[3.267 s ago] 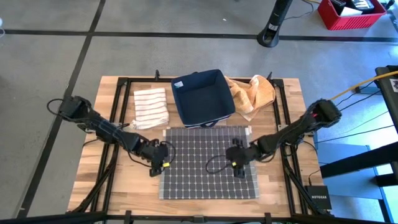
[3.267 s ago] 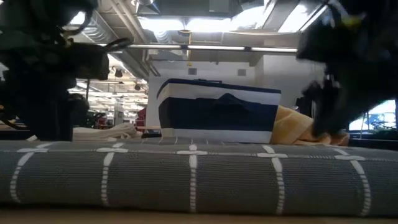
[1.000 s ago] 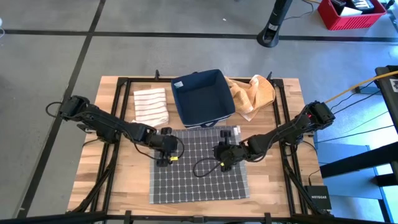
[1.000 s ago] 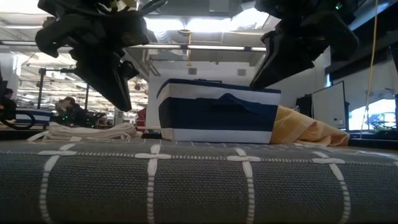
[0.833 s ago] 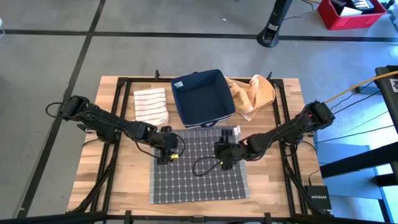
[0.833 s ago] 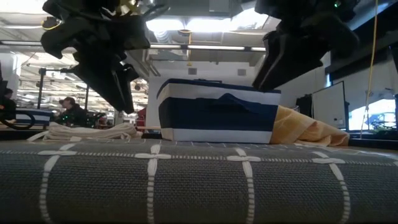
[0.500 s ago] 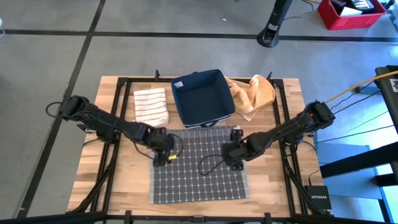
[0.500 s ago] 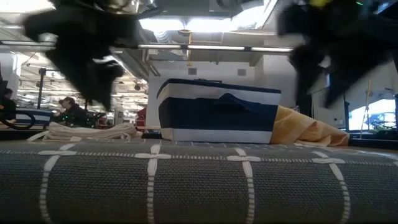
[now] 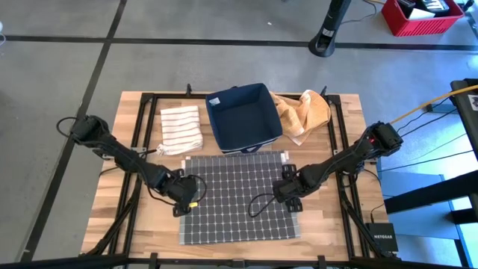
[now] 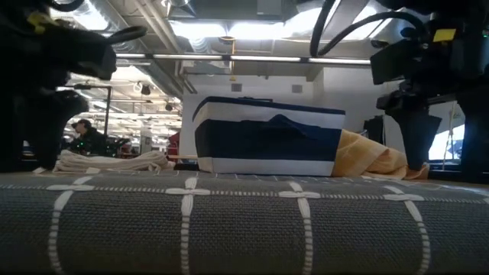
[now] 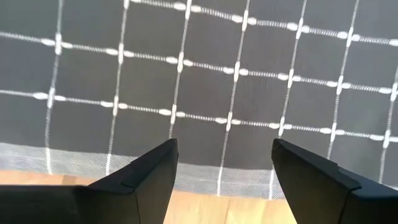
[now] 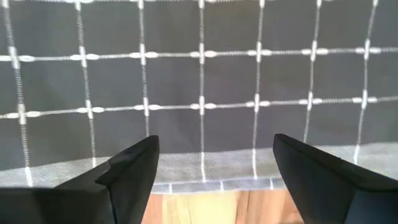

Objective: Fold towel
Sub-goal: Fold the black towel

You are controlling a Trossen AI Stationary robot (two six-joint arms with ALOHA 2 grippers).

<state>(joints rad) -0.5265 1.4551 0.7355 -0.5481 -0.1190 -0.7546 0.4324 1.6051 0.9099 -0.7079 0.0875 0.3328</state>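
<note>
Ceiling lights (image 10: 229, 30) are glaring at twelve o'clock in the low view, leaving both arms showing as dark silhouettes; overhead, even light is casting faint shadows.

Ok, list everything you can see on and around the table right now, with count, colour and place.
Grid towel: one, dark grey with white lines, flat at the table's front centre.
Striped towel: one, white with thin stripes, folded, left of the bin.
Bin: one, navy, back centre.
Orange cloth: one, crumpled, right of the bin.
Table: one, light wood.
Red crate: one, on the floor, far right.
Left gripper: open, at the grid towel's left edge.
Right gripper: open, at its right edge.
</note>
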